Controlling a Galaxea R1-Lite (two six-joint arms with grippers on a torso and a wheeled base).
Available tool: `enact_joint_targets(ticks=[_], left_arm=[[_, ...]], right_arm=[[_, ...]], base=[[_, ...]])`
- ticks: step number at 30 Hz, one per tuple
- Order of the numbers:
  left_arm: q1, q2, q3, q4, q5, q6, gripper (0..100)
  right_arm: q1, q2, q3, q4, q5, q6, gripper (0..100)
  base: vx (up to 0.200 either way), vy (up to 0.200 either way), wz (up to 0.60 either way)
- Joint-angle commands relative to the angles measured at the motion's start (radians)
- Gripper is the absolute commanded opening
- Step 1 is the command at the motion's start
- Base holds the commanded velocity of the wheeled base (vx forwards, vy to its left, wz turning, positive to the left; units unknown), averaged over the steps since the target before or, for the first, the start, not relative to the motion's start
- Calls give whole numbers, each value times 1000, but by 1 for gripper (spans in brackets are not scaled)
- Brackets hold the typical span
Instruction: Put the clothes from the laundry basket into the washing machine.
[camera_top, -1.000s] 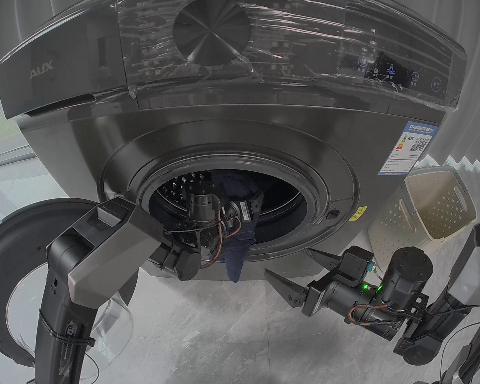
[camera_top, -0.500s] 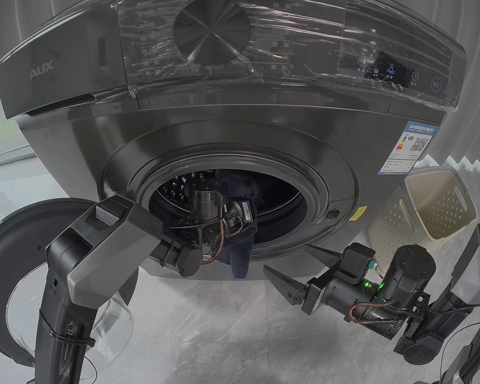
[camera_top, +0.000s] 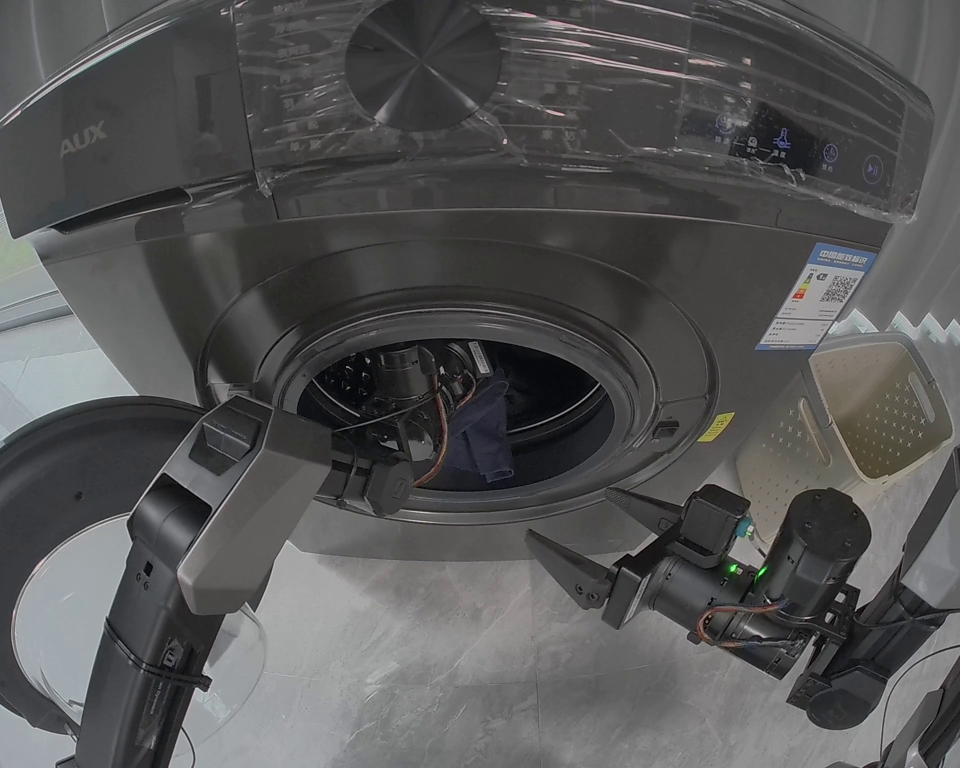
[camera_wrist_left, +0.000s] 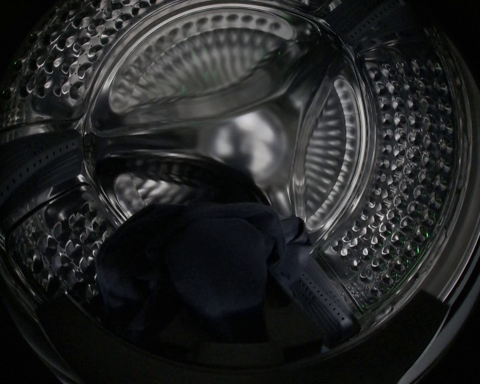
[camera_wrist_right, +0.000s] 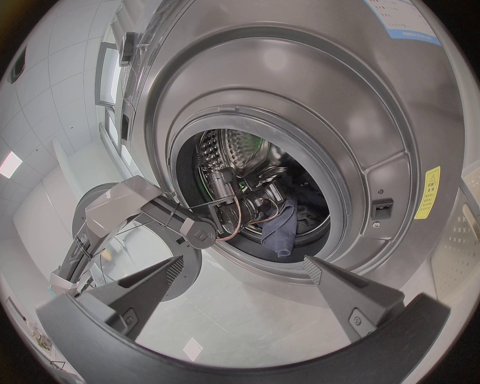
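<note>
Blue-edged label (camera_top: 815, 295), yellow sticker (camera_top: 716, 427) on washing machine (camera_top: 560, 260) front

Showing smooth, satin-grey metal across the front of the washing machine (camera_top: 480, 250), with crinkled clear plastic film (camera_top: 620, 110) glinting over its panel and a polished, perforated steel drum (camera_wrist_left: 410, 150) shining inside. Seeing soft, matt, dark blue cloth in the garment (camera_top: 487, 440), and matt cream plastic pierced with small holes in the laundry basket (camera_top: 880, 400). Catching matt black, plastic-looking fingers (camera_top: 572, 578) with finely textured tips on the right gripper (camera_top: 569, 518), a glossy paper label (camera_top: 815, 295) stuck on the machine, and smooth, glossy, grey stone-look tiles on the floor (camera_top: 420, 660).
</note>
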Motion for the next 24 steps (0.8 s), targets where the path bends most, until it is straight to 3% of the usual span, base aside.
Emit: enact_joint_targets(ticks=[1,6,10,15,16,20,24], left_arm=[[-9,32,-1,-2,1,0,100],[-25,-27,115,16,-22,0,100],[-30,-83,243,41,-73,0,100],[-29,-76,290,37,-88,18,100],[-29,-76,290,37,-88,18,0],[-22,-36,260,45,-94,46,0],[-19,-24,220,47,-94,44,0]], right_arm=[[1,5,1,-1,0,0,100],[-1,5,1,-1,0,0,100],[1,9,-1,-1,0,0,100],[8,11,-1,-1,0,0,100],[8,11,-1,-1,0,0,100],[8,6,-3,-2,0,0,100],[10,8,-6,-1,0,0,100]], base=[[0,0,0],[0,0,0],[0,0,0],[0,0,0],[0,0,0],[0,0,0],[0,0,0]])
